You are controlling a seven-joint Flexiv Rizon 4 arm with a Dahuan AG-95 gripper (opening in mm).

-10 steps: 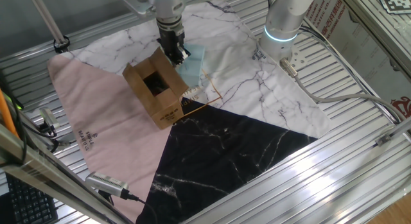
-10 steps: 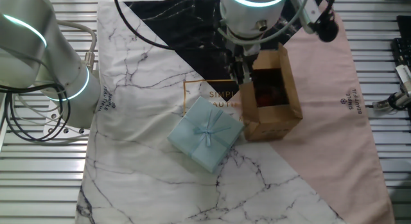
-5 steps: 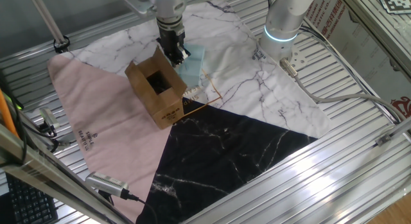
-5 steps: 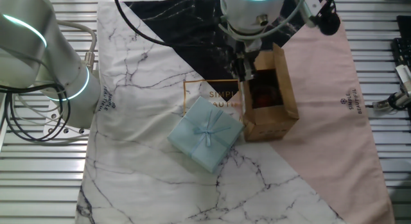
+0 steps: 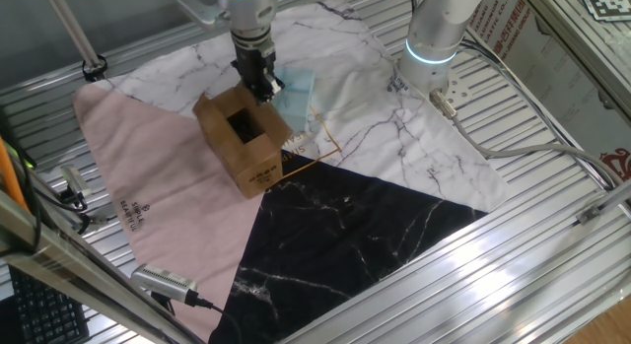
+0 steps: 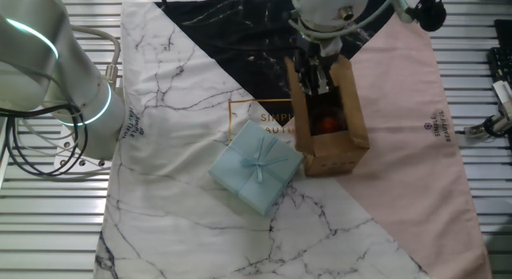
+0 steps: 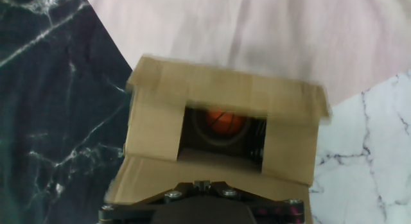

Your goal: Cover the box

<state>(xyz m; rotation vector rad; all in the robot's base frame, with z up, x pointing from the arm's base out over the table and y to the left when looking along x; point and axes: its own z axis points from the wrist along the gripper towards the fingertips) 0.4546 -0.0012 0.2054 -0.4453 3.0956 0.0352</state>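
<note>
The brown cardboard box (image 5: 248, 152) stands open on the cloth, also in the other fixed view (image 6: 334, 147). In the hand view the box (image 7: 221, 89) fills the middle, its flaps partly folded in around a dark opening with an orange round thing (image 7: 225, 121) inside. My gripper (image 5: 258, 84) is over the box's top edge on the pale blue parcel's side, fingers together and touching the near flap (image 7: 212, 169). It also shows from the other side (image 6: 315, 77) and as a dark tip at the bottom of the hand view (image 7: 200, 183).
A pale blue gift box with a bow (image 6: 258, 169) lies right beside the carton. A second white robot arm (image 5: 440, 34) stands at the back. The cloth has pink (image 5: 148, 176), white marble (image 5: 394, 127) and black marble (image 5: 345, 236) parts, on a slatted metal table.
My gripper has moved only a little, still at the box's edge. The box has turned a little.
</note>
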